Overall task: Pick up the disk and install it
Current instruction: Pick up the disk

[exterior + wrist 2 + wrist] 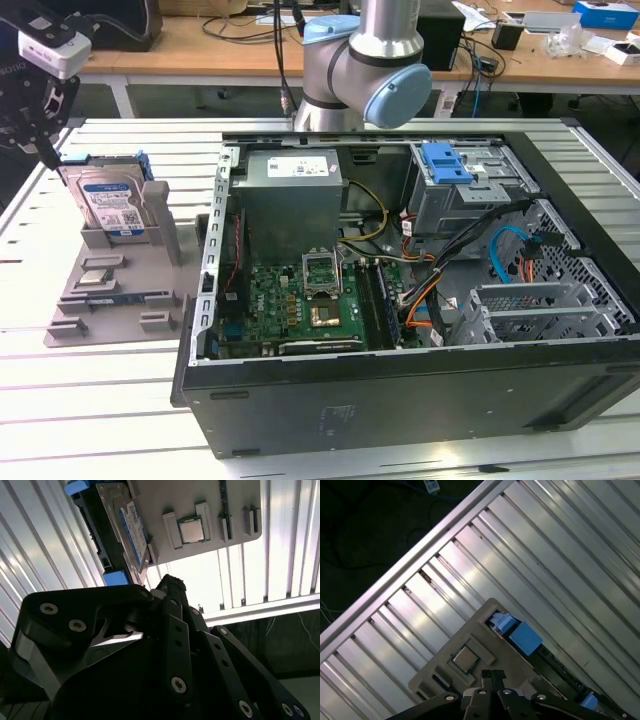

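The disk, silver with a blue-and-white label and blue side rails, stands on edge in a slot of the grey holder tray at the exterior view's left. My gripper hangs just above it, toward the left, with its black fingers together and nothing between them. In the second wrist view the fingertips point toward the disk, a short gap away. In the first wrist view the gripper is over the tray, with the disk's blue rail beside it.
An open computer case lies on the slatted metal table, with a motherboard, cables and a drive cage with a blue bracket. A processor chip rests on the tray. The arm's base stands behind the case.
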`<state>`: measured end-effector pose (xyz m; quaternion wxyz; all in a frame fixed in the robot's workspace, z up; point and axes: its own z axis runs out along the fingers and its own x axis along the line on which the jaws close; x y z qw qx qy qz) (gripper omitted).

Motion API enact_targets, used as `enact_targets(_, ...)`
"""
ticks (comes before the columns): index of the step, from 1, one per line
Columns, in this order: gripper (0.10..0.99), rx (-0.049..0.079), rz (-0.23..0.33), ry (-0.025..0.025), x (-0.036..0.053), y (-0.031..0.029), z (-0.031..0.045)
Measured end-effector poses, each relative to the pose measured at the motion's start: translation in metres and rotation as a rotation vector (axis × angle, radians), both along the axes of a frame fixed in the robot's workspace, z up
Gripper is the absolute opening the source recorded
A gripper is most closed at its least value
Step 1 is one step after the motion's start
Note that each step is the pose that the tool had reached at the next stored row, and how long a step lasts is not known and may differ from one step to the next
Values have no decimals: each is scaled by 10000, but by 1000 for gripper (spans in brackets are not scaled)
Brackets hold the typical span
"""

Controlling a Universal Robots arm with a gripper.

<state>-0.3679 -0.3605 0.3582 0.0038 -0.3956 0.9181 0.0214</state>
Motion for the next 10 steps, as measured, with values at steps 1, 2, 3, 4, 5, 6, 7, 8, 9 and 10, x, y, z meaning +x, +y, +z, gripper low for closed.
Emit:
enact_targets(1, 106, 0, 150, 1, 0, 0, 0)
enact_targets(2, 106, 0, 350, 0, 0, 0, 0)
enact_targets(3, 106, 0, 459, 0, 0, 0, 0)
enact_targets(4, 106, 0, 576, 0, 0, 0, 0)
enact_targets(5, 106, 0, 757, 0, 0, 0, 0)
enact_targets(6, 106, 0, 875, 0, 0, 0, 0)
enact_targets(7, 106, 0, 973, 0, 0, 0, 0)
enact_targets(8, 106, 0, 1103, 0, 0, 0, 0)
enact_targets(9, 106, 0, 1192, 0, 0, 0, 0)
enact_targets(10, 106, 0, 1327, 1, 0, 0, 0)
